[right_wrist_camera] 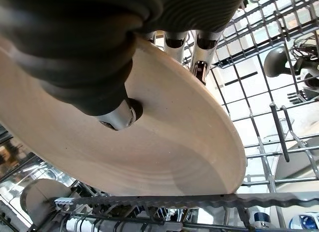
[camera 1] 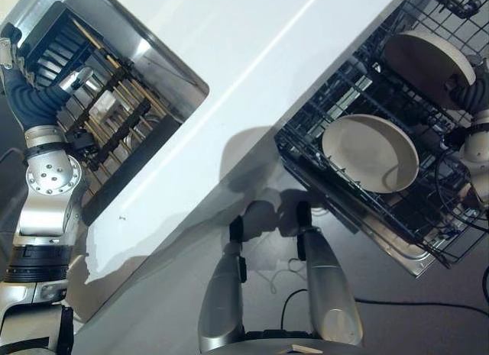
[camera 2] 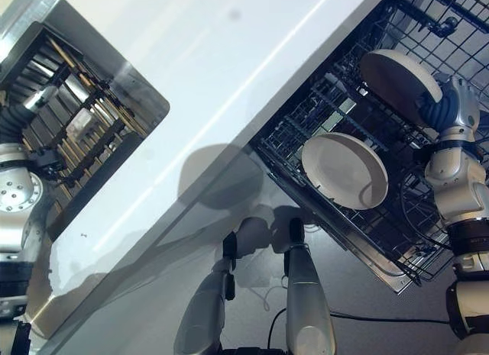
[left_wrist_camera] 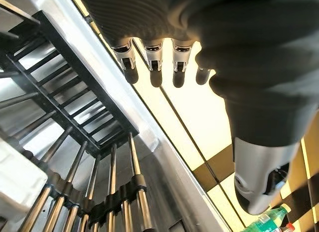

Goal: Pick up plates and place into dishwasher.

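Observation:
A beige plate stands tilted at the far end of the black wire dishwasher rack. My right hand is opening at its rim. In the right wrist view the thumb is at the plate's face and the fingers curl behind it. A second beige plate leans in the rack's tines, nearer me. My left hand hangs over the drying rack in the sink, fingers relaxed and holding nothing.
A white counter runs diagonally between the sink and the pulled-out dishwasher rack. Metal rods and dark slats line the sink's drying rack. A ladle lies past the far plate. Bottles stand on the floor beyond the sink.

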